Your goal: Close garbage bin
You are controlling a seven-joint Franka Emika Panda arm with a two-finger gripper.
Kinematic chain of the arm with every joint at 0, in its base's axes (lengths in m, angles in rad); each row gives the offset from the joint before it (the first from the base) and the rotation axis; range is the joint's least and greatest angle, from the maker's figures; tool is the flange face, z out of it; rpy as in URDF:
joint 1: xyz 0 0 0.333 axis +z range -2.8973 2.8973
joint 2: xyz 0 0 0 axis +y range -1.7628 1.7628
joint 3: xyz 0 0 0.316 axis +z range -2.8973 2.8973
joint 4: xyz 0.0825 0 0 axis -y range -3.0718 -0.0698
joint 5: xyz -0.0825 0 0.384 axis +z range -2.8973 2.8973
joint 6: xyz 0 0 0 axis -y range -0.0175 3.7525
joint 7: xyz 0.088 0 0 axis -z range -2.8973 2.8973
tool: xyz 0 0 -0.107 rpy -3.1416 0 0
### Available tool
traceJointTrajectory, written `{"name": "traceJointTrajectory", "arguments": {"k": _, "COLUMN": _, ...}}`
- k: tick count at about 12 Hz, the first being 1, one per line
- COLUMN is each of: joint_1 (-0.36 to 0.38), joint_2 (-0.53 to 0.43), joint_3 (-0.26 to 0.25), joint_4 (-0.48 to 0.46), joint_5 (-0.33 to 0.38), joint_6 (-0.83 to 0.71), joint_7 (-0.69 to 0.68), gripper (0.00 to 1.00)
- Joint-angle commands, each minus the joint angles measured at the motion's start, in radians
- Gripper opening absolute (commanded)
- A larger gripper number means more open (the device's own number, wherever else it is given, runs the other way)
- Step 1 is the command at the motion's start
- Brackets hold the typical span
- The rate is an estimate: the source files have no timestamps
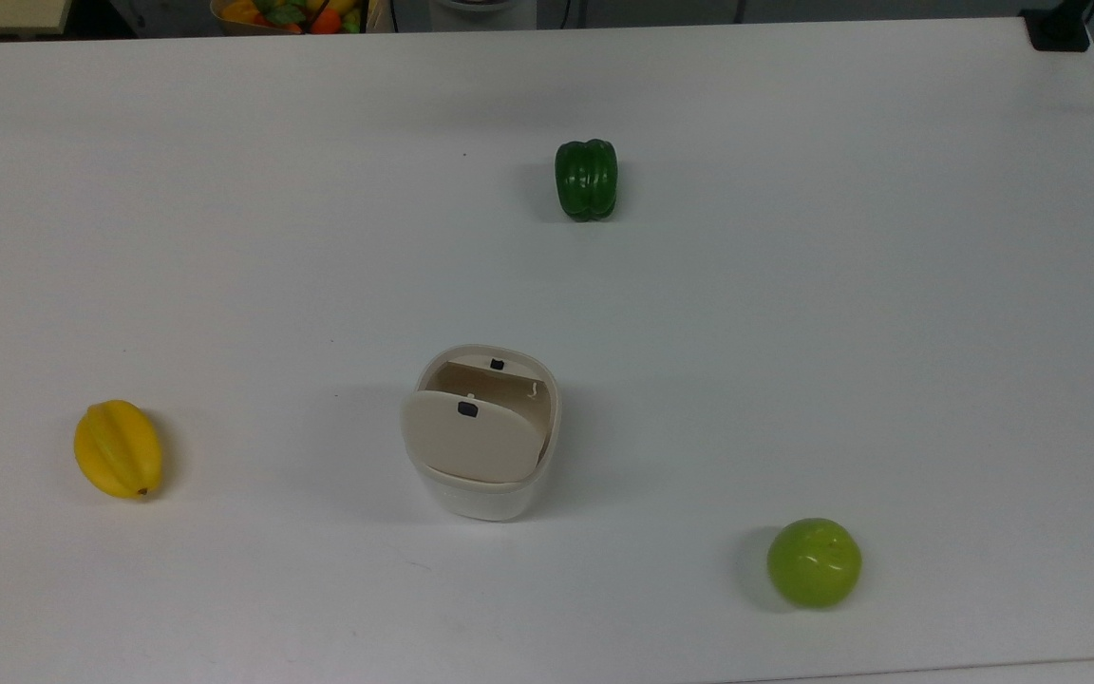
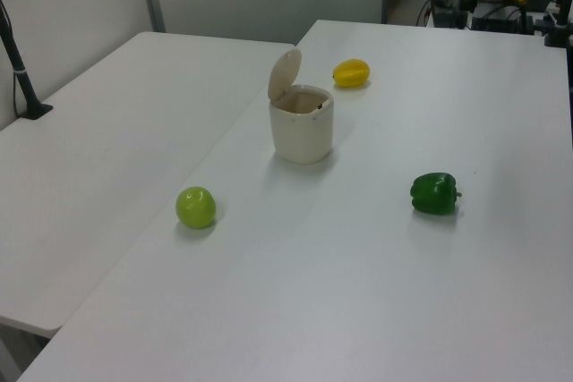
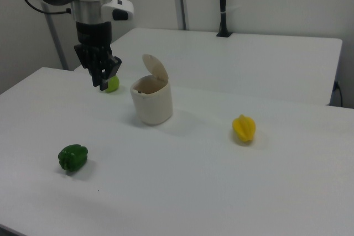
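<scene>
The garbage bin [image 1: 483,499] is a small white tub near the table's middle, with its beige lid [image 1: 473,439] hinged up and open; a small black latch marks the lid. It also stands in the left view [image 2: 302,136] and the right view [image 3: 152,106], lid raised [image 3: 156,69]. My gripper [image 3: 104,83] hangs from the white arm above the table, to the right view's left of the bin and apart from it, well above lid height. Nothing is in it.
A green pepper [image 1: 586,179] lies farther back on the white table [image 1: 794,332]. A yellow starfruit [image 1: 118,448] sits at the top view's left, a green apple [image 1: 814,561] at its front right. A second table [image 2: 107,131] adjoins in the left view.
</scene>
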Motion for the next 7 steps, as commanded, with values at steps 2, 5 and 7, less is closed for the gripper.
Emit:
{"name": "traceJointTrajectory", "arguments": {"k": 2, "joint_1": 0.013, "joint_2": -0.003, "joint_3": 0.001, "joint_4": -0.011, "joint_5": 0.024, "joint_6": -0.007, "joint_7": 0.003, "gripper": 0.00}}
{"name": "traceJointTrajectory", "arguments": {"k": 5, "joint_1": 0.024, "joint_2": 0.009, "joint_3": 0.006, "joint_4": -0.017, "joint_5": 0.034, "joint_6": 0.058, "joint_7": 0.003, "gripper": 0.00}}
{"name": "traceJointTrajectory", "arguments": {"k": 7, "joint_1": 0.024, "joint_2": 0.046, "joint_3": 0.006, "joint_4": -0.012, "joint_5": 0.045, "joint_6": 0.174, "joint_7": 0.021, "gripper": 0.00}}
